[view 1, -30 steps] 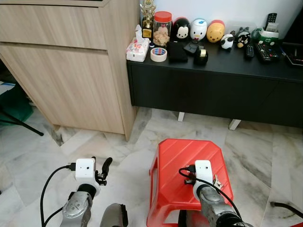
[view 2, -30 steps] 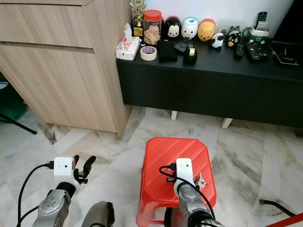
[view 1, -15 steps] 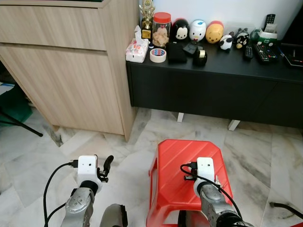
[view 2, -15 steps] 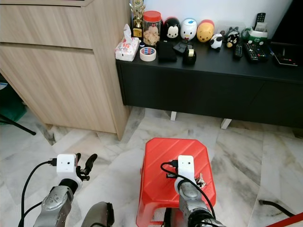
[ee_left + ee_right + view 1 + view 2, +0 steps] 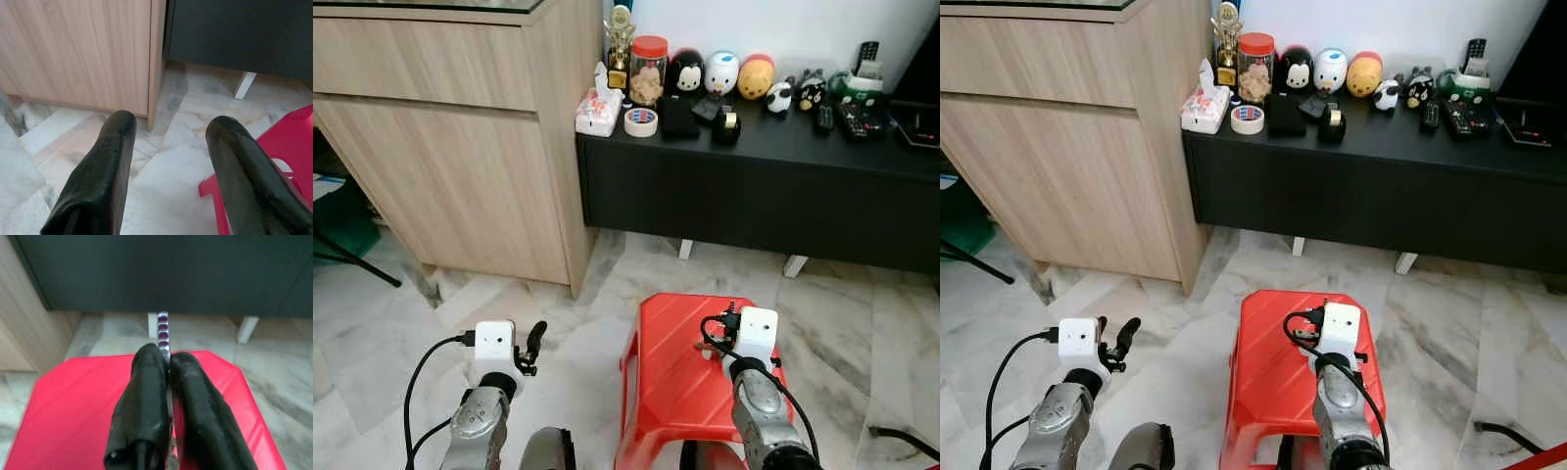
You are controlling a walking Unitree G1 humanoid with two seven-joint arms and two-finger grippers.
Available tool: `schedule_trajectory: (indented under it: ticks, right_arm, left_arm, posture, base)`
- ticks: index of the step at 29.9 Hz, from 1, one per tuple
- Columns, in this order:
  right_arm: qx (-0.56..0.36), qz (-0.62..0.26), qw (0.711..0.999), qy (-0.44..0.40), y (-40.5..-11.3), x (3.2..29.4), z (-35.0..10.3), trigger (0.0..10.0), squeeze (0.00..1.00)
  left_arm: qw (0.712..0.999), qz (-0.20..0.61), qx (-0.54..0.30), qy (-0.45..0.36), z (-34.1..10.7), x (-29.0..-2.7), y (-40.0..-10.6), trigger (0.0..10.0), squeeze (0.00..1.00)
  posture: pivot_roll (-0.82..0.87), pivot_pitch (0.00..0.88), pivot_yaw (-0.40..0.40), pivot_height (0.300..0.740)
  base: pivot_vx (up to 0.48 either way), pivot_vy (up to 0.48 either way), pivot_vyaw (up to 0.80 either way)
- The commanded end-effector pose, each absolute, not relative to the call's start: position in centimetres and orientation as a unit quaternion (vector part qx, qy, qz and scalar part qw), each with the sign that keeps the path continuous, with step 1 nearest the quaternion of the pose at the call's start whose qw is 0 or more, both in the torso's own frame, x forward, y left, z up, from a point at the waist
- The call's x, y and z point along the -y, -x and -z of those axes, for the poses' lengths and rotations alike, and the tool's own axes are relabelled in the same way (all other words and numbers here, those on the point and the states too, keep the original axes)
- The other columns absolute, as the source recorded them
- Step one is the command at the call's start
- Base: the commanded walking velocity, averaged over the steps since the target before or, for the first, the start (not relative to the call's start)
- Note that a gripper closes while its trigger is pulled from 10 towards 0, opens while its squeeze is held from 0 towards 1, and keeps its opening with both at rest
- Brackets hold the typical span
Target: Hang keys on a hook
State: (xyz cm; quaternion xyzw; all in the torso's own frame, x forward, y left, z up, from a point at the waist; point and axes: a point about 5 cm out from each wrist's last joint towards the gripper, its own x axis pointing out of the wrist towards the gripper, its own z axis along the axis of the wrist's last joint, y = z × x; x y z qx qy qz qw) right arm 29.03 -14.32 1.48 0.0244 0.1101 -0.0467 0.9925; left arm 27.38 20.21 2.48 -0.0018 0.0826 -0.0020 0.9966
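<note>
Here your right gripper [image 5: 167,363] holds the keys [image 5: 163,330] above the red stool [image 5: 73,401], jaws closed on them. Your left gripper [image 5: 168,142] has its jaws wide over the floor.

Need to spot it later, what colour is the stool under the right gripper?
Red stool, clearest in the right eye view.

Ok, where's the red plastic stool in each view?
Left eye: red plastic stool, bottom centre.
Right eye: bottom centre.
Left wrist: a corner beside one black finger.
Right wrist: beneath the fingers shut on a metal key.
Shared landmark: the black low cabinet behind it.
</note>
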Motion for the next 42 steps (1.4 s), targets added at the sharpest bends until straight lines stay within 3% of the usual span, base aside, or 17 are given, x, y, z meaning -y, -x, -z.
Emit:
schedule_trajectory:
  ticks: [1, 8, 25, 42]
  right_arm:
    - [-0.068, 0.031, 0.997, -0.018, -29.0, 14.1, -2.5, 10.0, 0.0]
    - [-0.023, 0.033, 0.999, -0.025, -28.5, 14.4, -3.5, 10.0, 0.0]
    - [-0.014, 0.035, 0.999, -0.033, -28.5, 14.1, -4.2, 10.0, 0.0]
    - [-0.036, 0.04, 0.998, -0.031, -28.4, 14.1, -3.7, 10.0, 0.0]
  left_arm:
    - [0.996, -0.007, -0.093, -0.002, -1.9, -20.6, -27.1, 10.0, 0.0]
    - [0.994, -0.017, -0.105, -0.001, -1.2, -20.8, -26.7, 10.0, 0.0]
    - [0.984, -0.035, -0.173, -0.006, 1.5, -21.7, -24.8, 10.0, 0.0]
    - [0.959, -0.051, -0.277, -0.02, 4.9, -23.0, -20.7, 10.0, 0.0]
  posture:
    - [0.06, 0.0, -0.064, 0.623]
    - [0.05, 0.0, -0.069, 0.623]
    - [0.06, 0.0, -0.065, 0.738]
    - [0.06, 0.0, -0.07, 0.74]
  base:
    - [0.0, 0.0, 0.0]
    - [0.0, 0.0, 0.0]
    - [0.0, 0.0, 0.0]
    - [0.0, 0.0, 0.0]
